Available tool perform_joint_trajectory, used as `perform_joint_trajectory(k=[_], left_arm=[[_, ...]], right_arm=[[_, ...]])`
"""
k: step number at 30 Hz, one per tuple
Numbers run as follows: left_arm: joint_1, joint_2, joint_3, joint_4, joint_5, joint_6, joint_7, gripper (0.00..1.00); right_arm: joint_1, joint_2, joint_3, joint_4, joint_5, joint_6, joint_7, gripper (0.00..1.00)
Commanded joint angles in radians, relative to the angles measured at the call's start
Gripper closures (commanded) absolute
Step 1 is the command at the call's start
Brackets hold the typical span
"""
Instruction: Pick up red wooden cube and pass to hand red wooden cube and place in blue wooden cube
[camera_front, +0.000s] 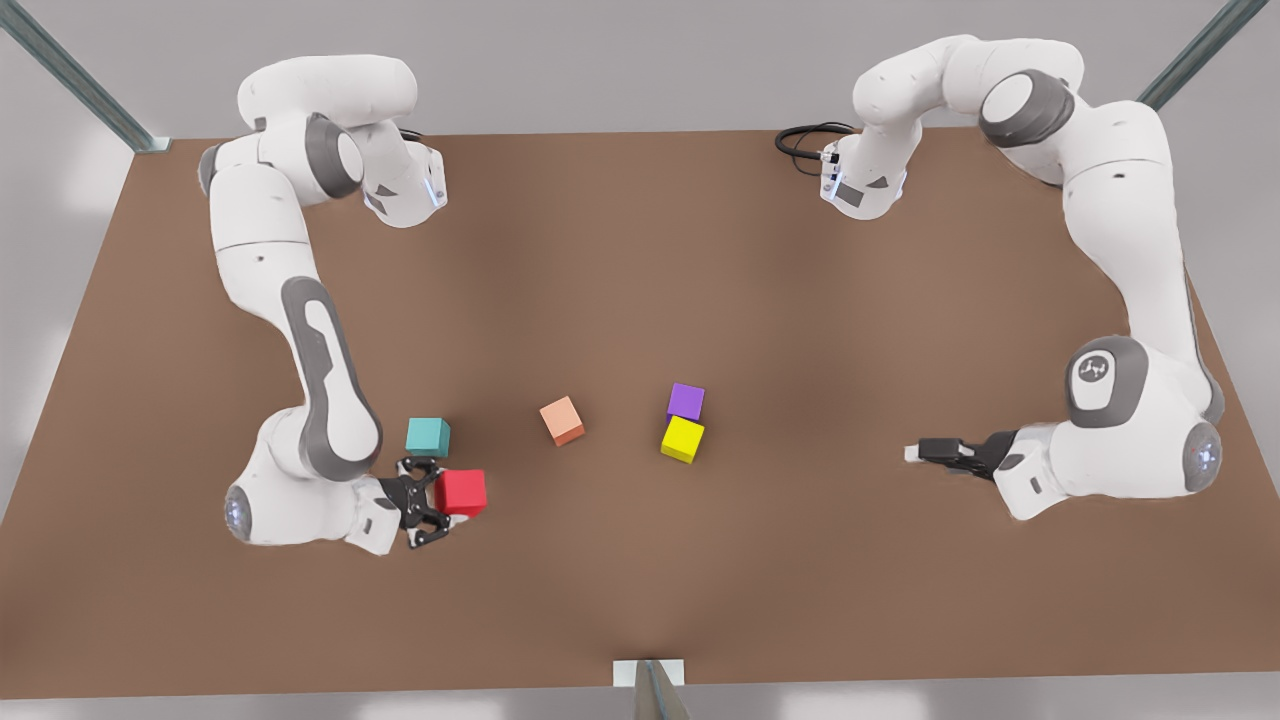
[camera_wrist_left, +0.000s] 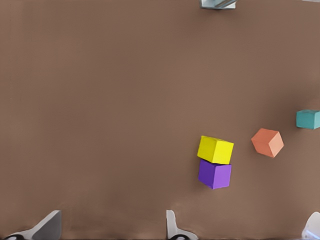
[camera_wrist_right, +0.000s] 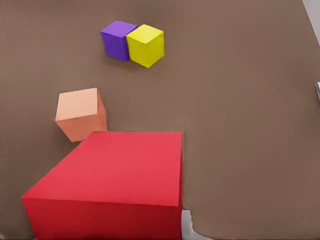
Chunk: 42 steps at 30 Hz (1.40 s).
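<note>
The red wooden cube (camera_front: 462, 492) sits between the fingers of my right gripper (camera_front: 443, 502) near the table's front at the front view's left; the gripper is shut on it. In the right wrist view the red wooden cube (camera_wrist_right: 115, 185) looms close, with one fingertip (camera_wrist_right: 186, 225) at its side. The blue wooden cube (camera_front: 428, 436), teal in colour, rests on the table just behind the red one and also shows as a teal cube (camera_wrist_left: 308, 119) in the left wrist view. My left gripper (camera_front: 912, 452) waits open at the front view's right, its fingertips (camera_wrist_left: 50, 225) spread wide apart.
A salmon cube (camera_front: 562, 420) lies mid-table. A purple cube (camera_front: 686, 401) and a yellow cube (camera_front: 682, 439) touch each other a little further to the front view's right. The brown table (camera_front: 640, 250) ends at metal frame posts (camera_front: 650, 685).
</note>
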Motion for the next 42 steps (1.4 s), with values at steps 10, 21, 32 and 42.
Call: perform_joint_trajectory(k=[10, 21, 32, 42], left_arm=[[-0.256, -0.263, 0.393, -0.093, -0.119, -0.163, -0.096, 0.00], [-0.259, -0.260, 0.392, -0.094, -0.113, -0.157, -0.062, 0.00], [-0.257, -0.260, 0.393, -0.094, -0.113, -0.157, -0.060, 0.00], [-0.257, -0.260, 0.392, -0.094, -0.113, -0.160, -0.060, 0.00]], right_arm=[[0.069, -0.200, -0.005, -0.197, -0.605, -0.022, 0.375, 0.46], [0.057, -0.304, -0.002, -0.412, -0.628, 0.088, 0.374, 0.45], [0.047, -0.393, -0.005, -0.628, -0.665, 0.258, 0.371, 0.45], [0.034, -0.408, -0.006, -0.762, -0.663, 0.424, 0.369, 0.45]])
